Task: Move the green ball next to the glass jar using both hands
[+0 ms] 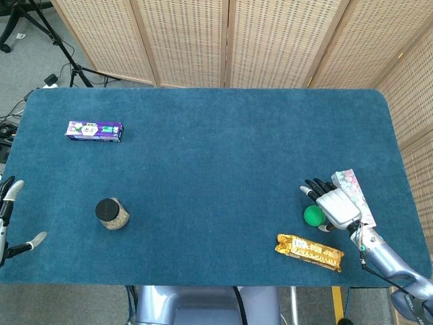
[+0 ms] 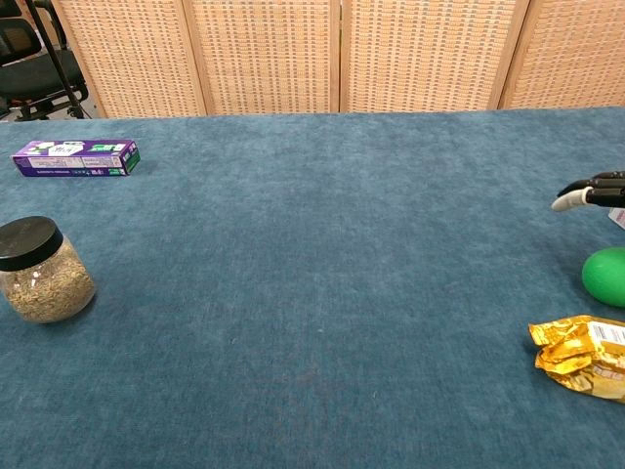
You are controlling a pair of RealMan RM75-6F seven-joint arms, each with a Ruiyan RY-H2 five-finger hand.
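Head view, ball (image 1: pixel 312 216): on the tabletop (image 1: pixel 216 176) at 4 o'clock, not lifted.
Head view, right hand (image 1: pixel 335 206): over the ball's 3 o'clock side, fingers spread, holding nothing; contact unclear.
Head view, jar (image 1: pixel 111 213): at 8 o'clock, well apart from the ball.
Head view, left hand (image 1: pixel 9 223): at the 9 o'clock edge, fingers apart, empty.
Chest view, ball (image 2: pixel 605 277): resting at 3 o'clock, right fingertips (image 2: pixel 576 195) above it.
Chest view, jar (image 2: pixel 41 271): at 9 o'clock.
Progress: grasp, handover and placing all remain.

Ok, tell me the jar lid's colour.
Black; the jar lid shows best in the chest view.
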